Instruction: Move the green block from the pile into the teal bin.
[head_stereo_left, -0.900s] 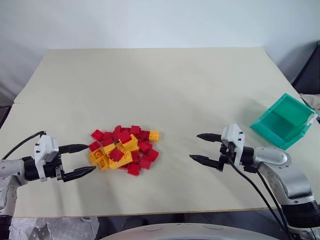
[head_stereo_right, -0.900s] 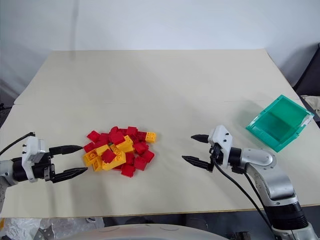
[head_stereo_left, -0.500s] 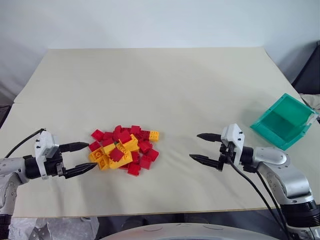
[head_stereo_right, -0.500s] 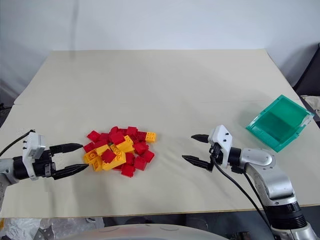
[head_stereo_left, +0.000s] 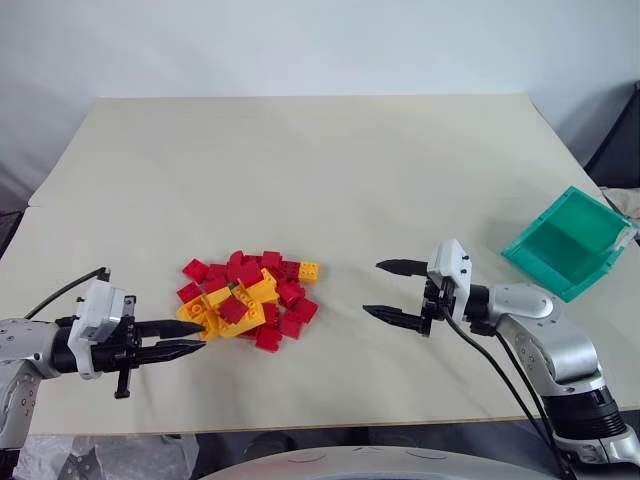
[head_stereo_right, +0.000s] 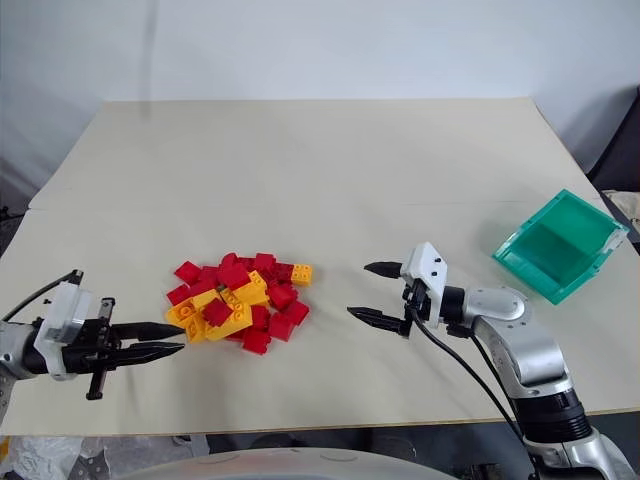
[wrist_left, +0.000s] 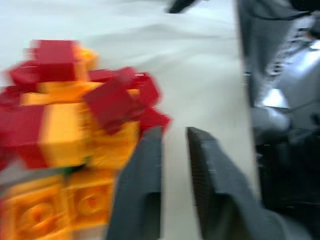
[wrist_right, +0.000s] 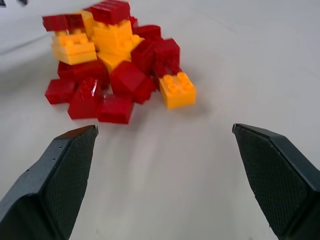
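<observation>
The pile (head_stereo_left: 248, 298) of red and yellow-orange bricks lies left of the table's middle. A sliver of green, apparently the green block (head_stereo_left: 229, 290), shows in the heap between a yellow and a red brick, mostly buried. My left gripper (head_stereo_left: 198, 340) is shut and empty. It points right, with its tips at the pile's near-left edge, beside a yellow brick (wrist_left: 75, 195). My right gripper (head_stereo_left: 372, 288) stands open and empty to the right of the pile (wrist_right: 112, 65), pointing at it, a short gap away. The teal bin (head_stereo_left: 585, 225) sits tilted at the far right.
The pale table (head_stereo_left: 330, 170) has wide bare room behind the pile and between the pile and the bin. Its front edge runs just below both arms. Black cables trail from both wrists. A dark object stands off the table's right edge (head_stereo_left: 625, 150).
My left gripper has shut its fingers and moved right toward the pile, its tips now at the pile's near-left edge. My right gripper has moved left toward the pile, still open.
</observation>
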